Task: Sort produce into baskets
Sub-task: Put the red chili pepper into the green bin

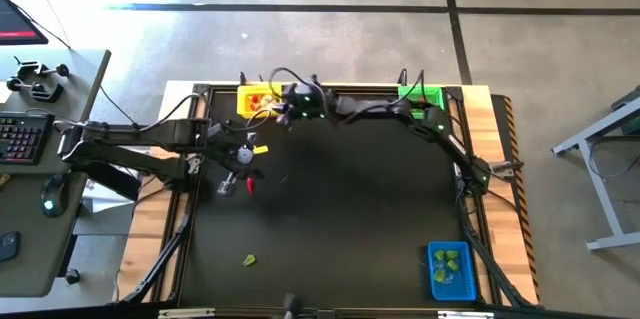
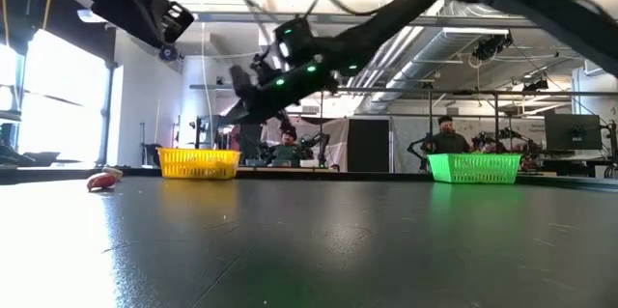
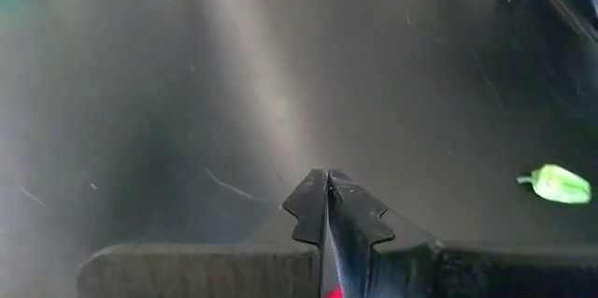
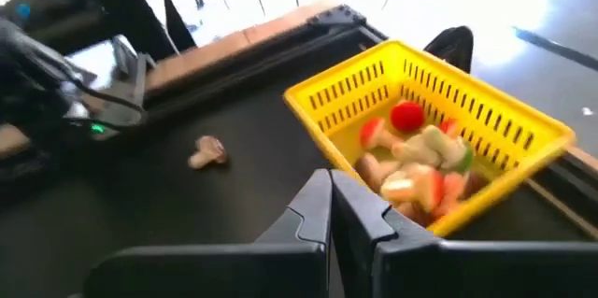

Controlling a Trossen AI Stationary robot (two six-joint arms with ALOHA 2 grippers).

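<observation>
The right end effector (image 4: 329, 206) is hovering closed and empty beside the yellow basket (image 4: 486, 116) at the counter's (image 1: 340, 209) far edge. The left end effector (image 3: 328, 206) is gripping a red piece (image 3: 334, 290) — a green piece (image 3: 559, 184) is lying nearby.

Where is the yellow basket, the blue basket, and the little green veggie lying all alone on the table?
yellow basket (image 4: 523, 134), right wrist view, on its mesh side wall.
blue basket (image 1: 432, 271), high view, on its left rim.
green veggie (image 1: 249, 259), high view, on its middle.
</observation>
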